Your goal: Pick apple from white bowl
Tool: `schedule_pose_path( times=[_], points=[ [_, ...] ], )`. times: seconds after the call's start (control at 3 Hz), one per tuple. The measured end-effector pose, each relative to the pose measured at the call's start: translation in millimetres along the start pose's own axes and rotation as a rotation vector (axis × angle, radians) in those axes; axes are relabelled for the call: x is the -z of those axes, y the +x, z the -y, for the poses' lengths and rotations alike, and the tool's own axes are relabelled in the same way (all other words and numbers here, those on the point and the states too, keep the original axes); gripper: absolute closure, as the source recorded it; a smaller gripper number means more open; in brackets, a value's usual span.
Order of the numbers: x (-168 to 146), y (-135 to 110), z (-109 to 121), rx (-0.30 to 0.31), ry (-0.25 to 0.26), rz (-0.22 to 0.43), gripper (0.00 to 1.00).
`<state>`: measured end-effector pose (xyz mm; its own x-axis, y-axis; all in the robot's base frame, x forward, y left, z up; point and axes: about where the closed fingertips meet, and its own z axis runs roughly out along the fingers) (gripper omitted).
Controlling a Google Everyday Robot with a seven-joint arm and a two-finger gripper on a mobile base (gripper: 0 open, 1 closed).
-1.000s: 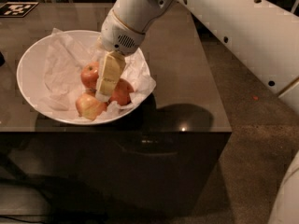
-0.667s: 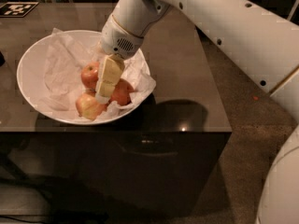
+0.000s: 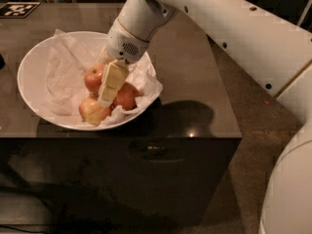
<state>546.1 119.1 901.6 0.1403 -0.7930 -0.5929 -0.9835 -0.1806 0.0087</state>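
The apple, the deepest red of the pile, lies in the right half of the white bowl, on the crumpled white paper that lines it. Its left flank is covered by the claw, so only part of its outline can be checked; no stem dimple can be made out.

The claw reaches down into the pile from the upper right, with its tip low between this apple and a paler yellow-blushed apple at the front. A further red apple sits just behind and to the left of the claw, also partly covered. The claw is mostly open; whether it touches any fruit cannot be told. Anything lying directly beneath it is hidden.

The paper spills over the bowl's right rim. The bowl stands on the left part of the dark worktop, its front rim close to the worktop's front edge. To the right of the bowl the worktop surface is bare apart from the arm's shadow.

The white arm enters from the upper right and is cut off by the frame. A black-and-white marker lies at the far left corner, also cut off. Floor shows beyond the worktop's right edge.
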Motion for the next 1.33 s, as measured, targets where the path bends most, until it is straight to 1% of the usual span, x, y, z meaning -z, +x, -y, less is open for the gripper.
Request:
schedule_pose_path(
  times=[1.0,1.33],
  points=[
    [0.2,-0.2,0.0,0.0,0.0,0.0,0.89],
    [3.3,-2.6,-0.2,0.0,0.0,0.001,1.0]
  ],
)
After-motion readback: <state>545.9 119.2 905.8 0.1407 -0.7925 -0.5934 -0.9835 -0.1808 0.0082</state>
